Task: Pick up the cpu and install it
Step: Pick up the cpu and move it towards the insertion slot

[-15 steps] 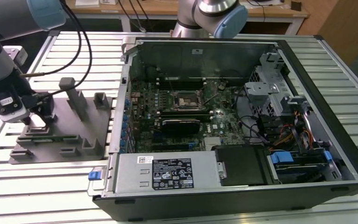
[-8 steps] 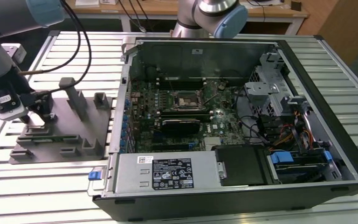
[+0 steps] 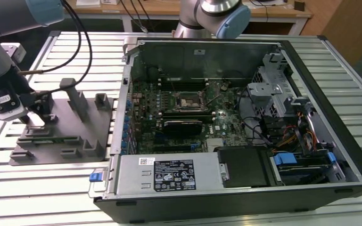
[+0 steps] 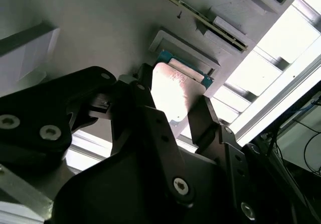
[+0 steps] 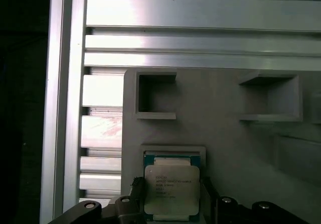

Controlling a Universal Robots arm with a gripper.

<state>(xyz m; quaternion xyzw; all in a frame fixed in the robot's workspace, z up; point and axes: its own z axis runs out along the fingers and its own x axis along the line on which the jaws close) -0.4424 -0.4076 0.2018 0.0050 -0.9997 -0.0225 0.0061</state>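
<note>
The cpu (image 5: 171, 191), a small square chip with a pale silver top and green edges, lies at a shallow square recess of the grey fixture (image 5: 235, 148). In both wrist views my gripper (image 5: 171, 186) has a black finger against each of two opposite sides of the cpu (image 4: 175, 88), shut on it. Whether the chip is lifted off the recess I cannot tell. In the exterior view my gripper (image 3: 35, 117) is low over the grey fixture (image 3: 61, 136) at that view's left. The black-framed socket (image 3: 189, 101) sits in the middle of the motherboard.
The open computer case (image 3: 231, 122) lies on the slatted aluminium table (image 3: 17, 188), right of the fixture in the exterior view. Upright posts (image 3: 74, 96) rise from the fixture near my gripper. A second arm's base (image 3: 216, 16) stands behind the case.
</note>
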